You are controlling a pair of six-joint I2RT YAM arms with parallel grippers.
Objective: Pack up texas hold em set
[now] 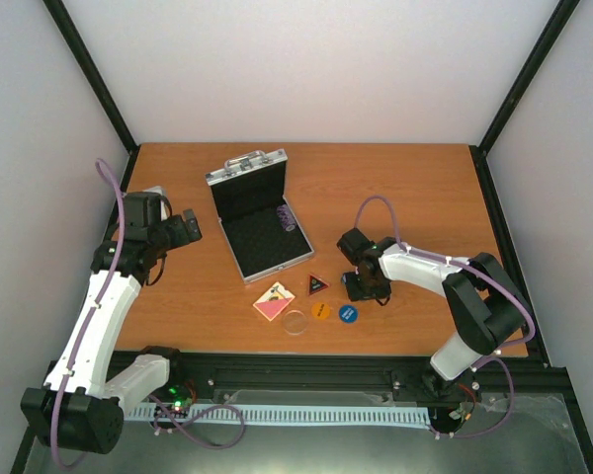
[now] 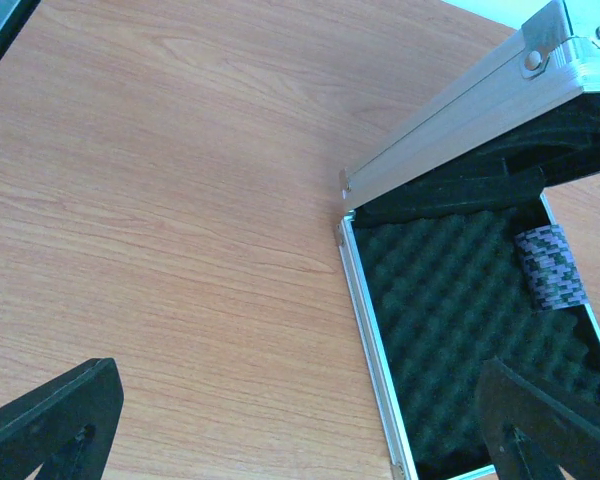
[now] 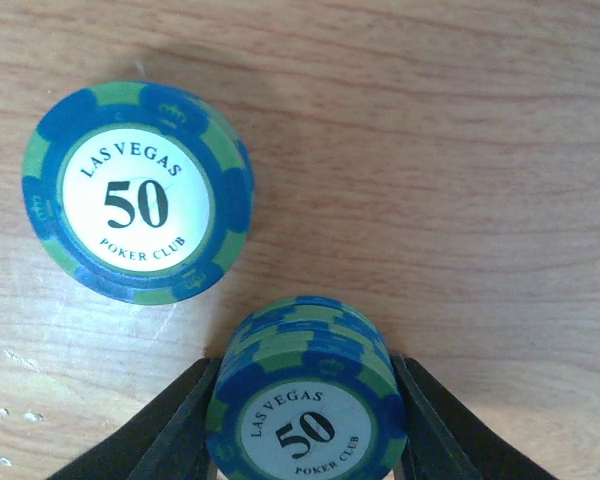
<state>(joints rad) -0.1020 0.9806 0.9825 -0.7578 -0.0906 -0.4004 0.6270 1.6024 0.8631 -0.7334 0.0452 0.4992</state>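
Plainly, the orange-brown wooden table (image 1: 425,197) is the staging ground. The small silver aluminium case with black foam lining (image 1: 262,232) lies open near its middle. Its lid stands up toward the far edge, which leaves the tray free to be loaded from above.

The left gripper (image 2: 295,385) hangs just left of the case with its jaws spread wide and nothing between them. I judge it is parked clear of the work, perhaps ready to steady the case. The right gripper (image 3: 305,370) sits low on the table, right of the case's near corner.

The loose pieces lie grouped in front of that corner, within easy reach. They are a pink card deck (image 1: 274,301), a clear round disc (image 1: 296,322), a red-black triangle (image 1: 317,284), an orange disc (image 1: 320,311) and a blue disc (image 1: 348,314). A roll of pale striped chips (image 2: 550,265) already lies on its side against the tray's right wall.

Smallest are two short stacks. The near stack of blue-and-green poker chips (image 3: 310,430) stands between the right jaws, which press on both its sides in what looks like a pinch across its width, apt for lifting it whole. The second blue-and-green stack (image 3: 138,190) stands apart and untouched, likely next.
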